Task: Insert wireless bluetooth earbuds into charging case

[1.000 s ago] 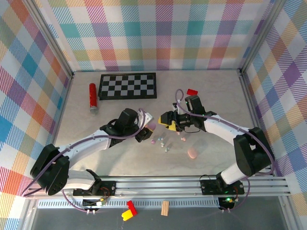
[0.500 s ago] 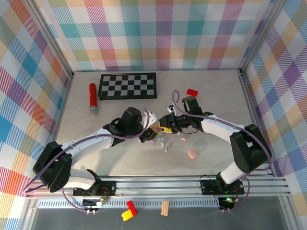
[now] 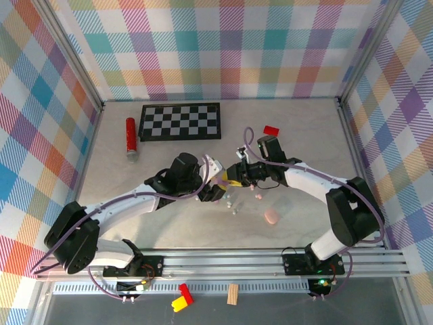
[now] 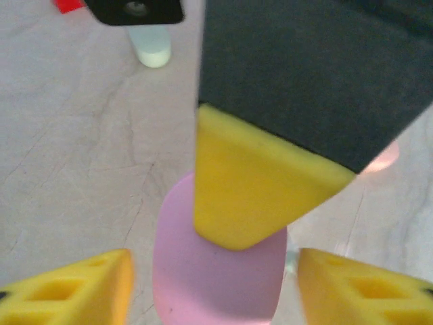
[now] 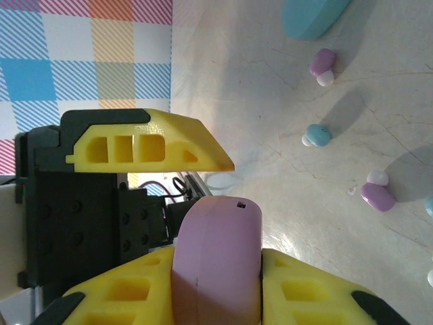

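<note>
A purple oval charging case (image 5: 218,264) stands on edge between the pads of my right gripper (image 5: 218,284), which is shut on it. My left gripper (image 4: 216,291) is open around the same case (image 4: 216,284), with a gap on each side. One right finger (image 4: 254,183) presses the case from above. The two grippers meet mid-table, left gripper (image 3: 214,185) against right gripper (image 3: 230,179). Several tiny earbuds lie on the table just in front of them: purple (image 5: 323,64), blue (image 5: 316,135), purple (image 5: 377,195), and a loose cluster (image 3: 233,203).
A pink case (image 3: 271,217) lies near the front right and a blue case (image 5: 311,13) beside the earbuds. At the back are a checkerboard (image 3: 180,121), a red cylinder (image 3: 130,139) and a flat red block (image 3: 271,130). Plaid walls close three sides.
The grippers came together mid-table. My left gripper opened and let go of the purple case, while my right gripper closed on it.
</note>
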